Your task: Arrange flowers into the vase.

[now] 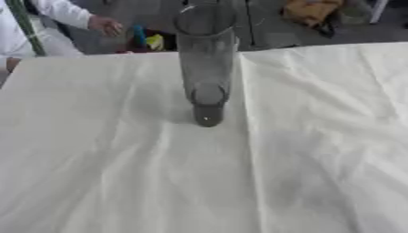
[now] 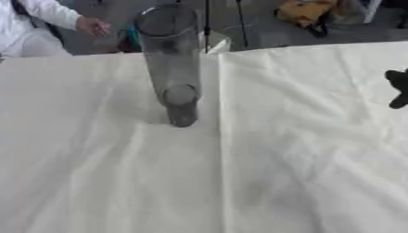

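Tall clear glass vase (image 1: 206,63) stands upright on the desk (image 1: 119,173), toward the far middle, nothing in it that I can see. Desk is covered by a white cloth (image 2: 303,159), creased and wrinkled, with a long fold running from the far edge toward the near side just right of the vase. Right hand (image 2: 398,88) only peeks in at the right edge of the right eye view, dark finger shapes above the cloth, well apart from the vase; can't tell if spread or curled. Left hand shows nowhere. Beyond the desk: grey floor (image 1: 271,27), a yellow-brown bundle (image 1: 312,11) on it, some coloured bits behind the vase, too blurred to make out.
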